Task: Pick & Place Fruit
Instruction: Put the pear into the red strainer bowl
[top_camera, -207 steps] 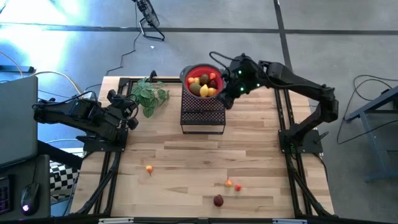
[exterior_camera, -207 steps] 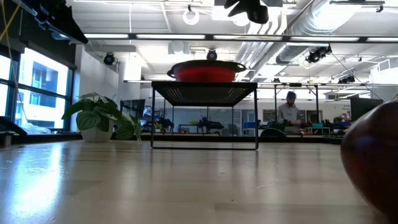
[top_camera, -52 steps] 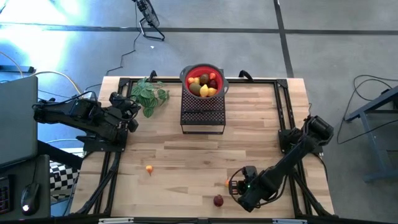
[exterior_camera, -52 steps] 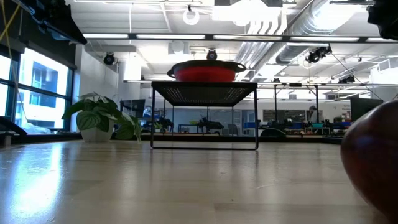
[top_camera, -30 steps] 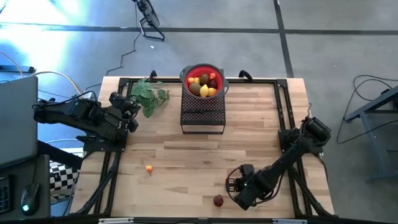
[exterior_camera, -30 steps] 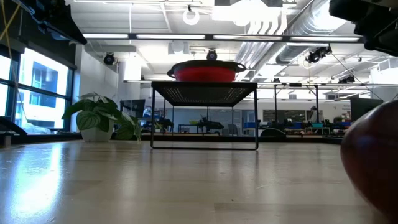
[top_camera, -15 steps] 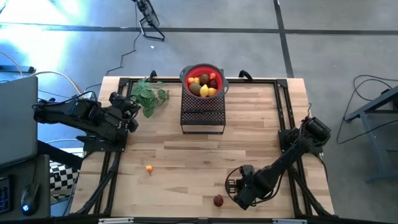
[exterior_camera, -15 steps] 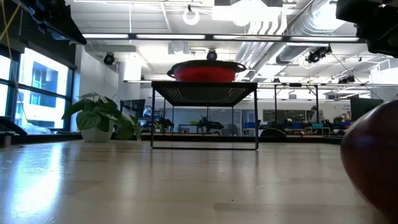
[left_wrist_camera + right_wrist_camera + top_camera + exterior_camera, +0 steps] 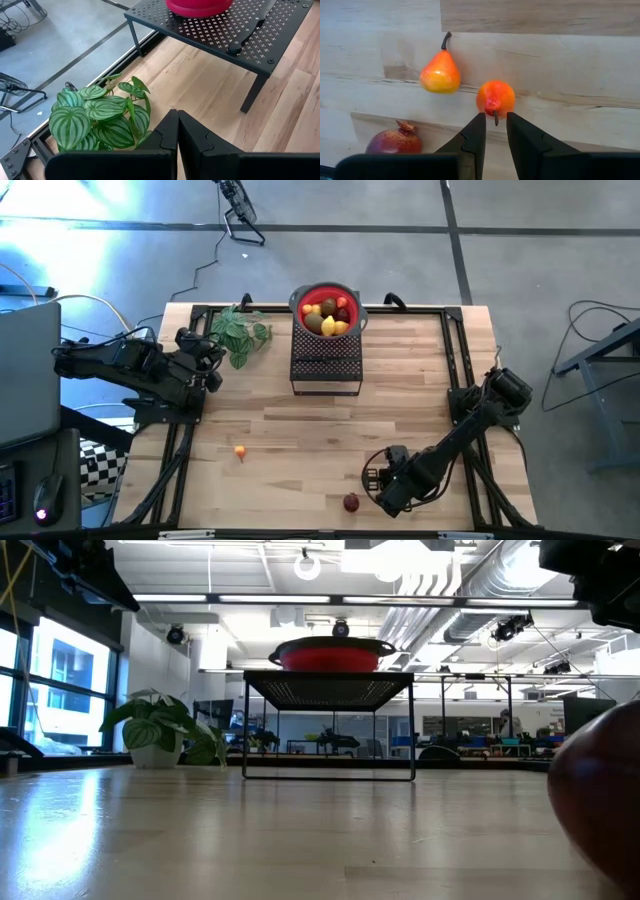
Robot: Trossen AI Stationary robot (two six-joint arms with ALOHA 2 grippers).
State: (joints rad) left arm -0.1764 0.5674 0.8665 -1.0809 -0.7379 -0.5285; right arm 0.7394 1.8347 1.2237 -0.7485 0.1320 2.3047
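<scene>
While straddling one round orange fruit's stem, right gripper faced one orange pear, one half-hidden dark-red pomegranate; left gripper clenched empty.

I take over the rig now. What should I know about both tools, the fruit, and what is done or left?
Right tool: near the table's front edge, part open around the stem of a small orange fruit.
Left tool: shut, empty, waiting by the plant.
Done: several fruits in the red bowl on the black stand.
Left: the fruit under the right tool, the pear, the pomegranate, and a lone orange piece on the table's left.
</scene>
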